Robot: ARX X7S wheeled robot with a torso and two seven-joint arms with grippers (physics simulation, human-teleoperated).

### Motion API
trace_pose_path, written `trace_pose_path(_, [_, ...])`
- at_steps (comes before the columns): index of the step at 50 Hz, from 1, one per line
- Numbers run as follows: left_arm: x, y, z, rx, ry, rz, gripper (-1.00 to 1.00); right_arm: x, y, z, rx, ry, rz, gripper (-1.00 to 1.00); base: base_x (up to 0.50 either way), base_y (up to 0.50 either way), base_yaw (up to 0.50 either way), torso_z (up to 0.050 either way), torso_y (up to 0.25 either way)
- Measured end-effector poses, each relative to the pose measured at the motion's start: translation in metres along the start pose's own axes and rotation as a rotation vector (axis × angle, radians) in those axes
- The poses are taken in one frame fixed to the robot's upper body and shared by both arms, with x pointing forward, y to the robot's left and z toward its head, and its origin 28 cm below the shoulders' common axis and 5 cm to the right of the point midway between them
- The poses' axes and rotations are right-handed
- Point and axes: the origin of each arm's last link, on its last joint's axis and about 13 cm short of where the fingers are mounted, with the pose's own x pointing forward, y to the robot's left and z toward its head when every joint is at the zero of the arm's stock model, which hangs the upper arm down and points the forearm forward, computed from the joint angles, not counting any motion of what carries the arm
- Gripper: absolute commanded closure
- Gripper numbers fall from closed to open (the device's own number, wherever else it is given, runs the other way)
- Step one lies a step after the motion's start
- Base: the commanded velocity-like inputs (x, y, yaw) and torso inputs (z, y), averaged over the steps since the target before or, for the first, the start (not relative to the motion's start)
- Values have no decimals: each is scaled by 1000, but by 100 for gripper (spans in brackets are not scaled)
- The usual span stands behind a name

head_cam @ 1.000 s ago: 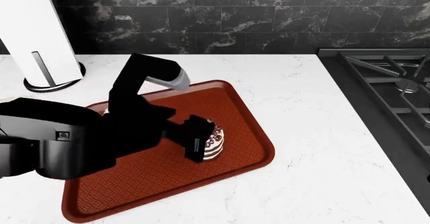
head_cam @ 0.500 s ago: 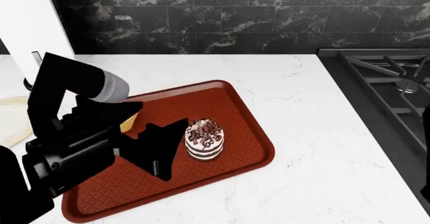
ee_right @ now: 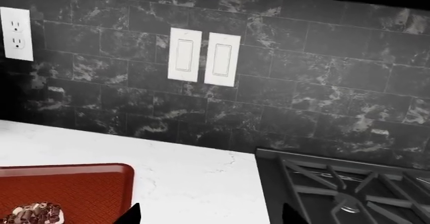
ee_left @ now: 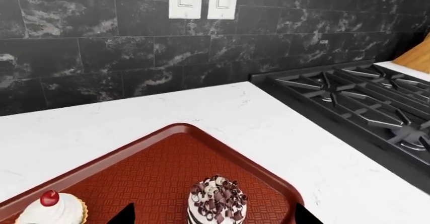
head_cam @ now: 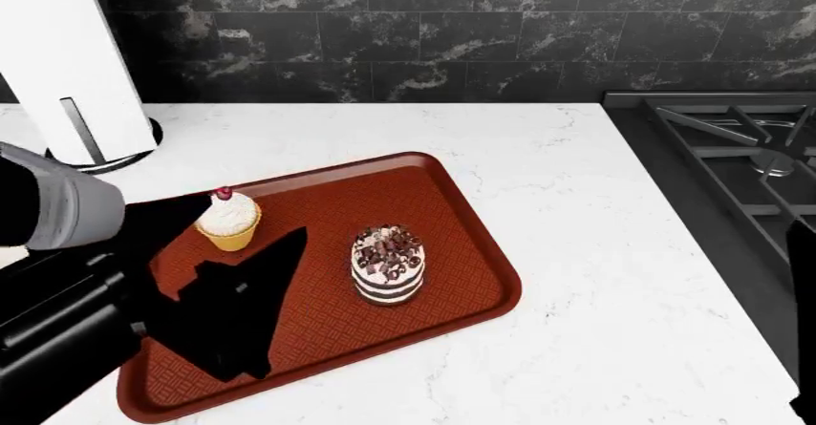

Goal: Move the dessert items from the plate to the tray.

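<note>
Head view: cupcake [head_cam: 229, 220] and layered cake [head_cam: 386, 264] both stand apart on the tray [head_cam: 453, 205]. Left gripper [head_cam: 255, 301] spread wide, empty, over the tray's near-left part. Right gripper partly at the right edge, and in its wrist view, tips [ee_right: 131, 215] spread. Bare counter [head_cam: 599, 215] between tray and stove [head_cam: 740, 158].

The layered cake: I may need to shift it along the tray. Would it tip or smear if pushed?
The layered cake stands squat and upright, so it probably slides rather than tips. Its loose-looking chocolate curls and soft white layers would likely smear or shed under contact.

Left arm [head_cam: 64, 282]: glossy black housings, light grey rounded joint; black gripper [head_cam: 243, 310].
</note>
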Motion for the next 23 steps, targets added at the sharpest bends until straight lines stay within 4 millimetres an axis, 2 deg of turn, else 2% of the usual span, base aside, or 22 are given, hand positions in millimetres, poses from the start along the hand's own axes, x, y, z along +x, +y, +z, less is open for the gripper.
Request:
trace_pose_path(13, [-13,2,0,-18,-51,21,-100,-7,0,1,19,-40,15,-100,0,0,0,0,0])
trace_pose_path(23, [-14,5,-3,-27,-79,26,-100,-12,-1,0,44,-87,34,-100,0,0,0,0,0])
